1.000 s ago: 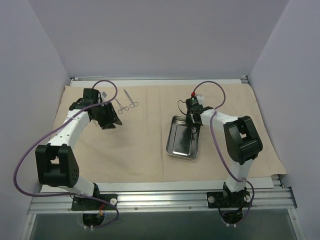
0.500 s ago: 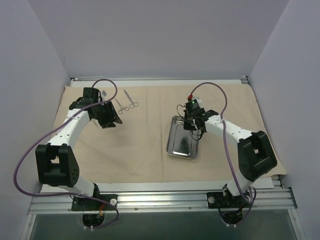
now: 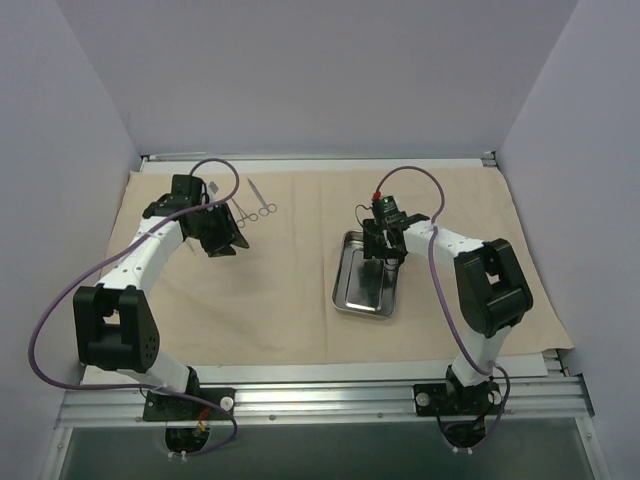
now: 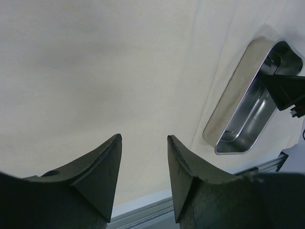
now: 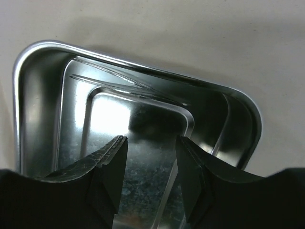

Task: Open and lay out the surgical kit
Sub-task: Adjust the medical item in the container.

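The beige cloth wrap (image 3: 290, 290) lies spread flat over the table. The steel tray (image 3: 352, 292) sits on it right of centre and also shows in the left wrist view (image 4: 238, 109). Ring-handled instruments (image 3: 256, 206) lie on the cloth at the far left. My left gripper (image 3: 224, 243) is open and empty well above bare cloth (image 4: 95, 71), near the instruments. My right gripper (image 3: 385, 250) is open and empty over the tray's far end (image 5: 43, 95). A thin shiny streak (image 5: 119, 85) runs along the tray's far wall; I cannot tell whether it is an instrument or a reflection.
A small pale item (image 3: 210, 188) lies on the cloth beside my left wrist. The metal rail (image 3: 320, 395) runs along the near edge, and grey walls enclose the table on three sides.
The right arm's elbow swung out to the right and back while its gripper stayed over the tray's far end. The left arm shifted only slightly.
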Controlling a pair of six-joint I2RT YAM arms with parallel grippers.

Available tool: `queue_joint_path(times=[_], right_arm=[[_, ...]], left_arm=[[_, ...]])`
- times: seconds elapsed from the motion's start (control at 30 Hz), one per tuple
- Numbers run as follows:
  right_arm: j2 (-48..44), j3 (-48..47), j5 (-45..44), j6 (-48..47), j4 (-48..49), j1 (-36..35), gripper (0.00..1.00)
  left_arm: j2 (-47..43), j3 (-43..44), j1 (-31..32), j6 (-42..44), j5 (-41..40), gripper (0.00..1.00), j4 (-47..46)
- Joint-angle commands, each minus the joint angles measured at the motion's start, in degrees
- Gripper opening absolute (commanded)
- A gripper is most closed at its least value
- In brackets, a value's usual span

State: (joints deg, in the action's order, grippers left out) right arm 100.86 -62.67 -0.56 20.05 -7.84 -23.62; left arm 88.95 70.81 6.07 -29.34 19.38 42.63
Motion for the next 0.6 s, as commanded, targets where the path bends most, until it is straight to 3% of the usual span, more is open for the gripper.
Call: queue_joint_path(times=[0.0, 0.23, 0.37, 0.47, 0.53, 0.57], right_arm=[[1.44, -3.15, 1.61, -4.14, 2.21, 0.76, 0.47], [4.61, -5.09, 0.73, -5.11, 2.47, 1.47, 0.52], [4.61, -5.0, -3.04, -5.11, 1.68, 1.29, 0.62], [3.12, -3.78, -4.28, -5.2, 2.73, 1.29, 0.62], [2.59, -2.37, -4.36, -5.38, 3.96, 1.29, 0.56], [2.41, -2.19, -4.28, -5.11, 4.23, 1.29, 0.41]], left_arm=[[-1.23, 2.06, 0.35, 0.43, 0.31, 0.52, -0.71], [-1.85, 1.0, 0.17, 0.43, 0.66, 0.52, -1.15], [-1.41, 1.09, 0.26, 0.43, 1.01, 0.52, -1.32], [-1.23, 1.09, 0.17, 0.34, 1.28, 0.52, -1.85], [-0.97, 1.0, 0.18, 0.25, 1.45, 0.52, -2.2], [-0.79, 0.91, 0.17, 0.25, 1.45, 0.52, -2.29]])
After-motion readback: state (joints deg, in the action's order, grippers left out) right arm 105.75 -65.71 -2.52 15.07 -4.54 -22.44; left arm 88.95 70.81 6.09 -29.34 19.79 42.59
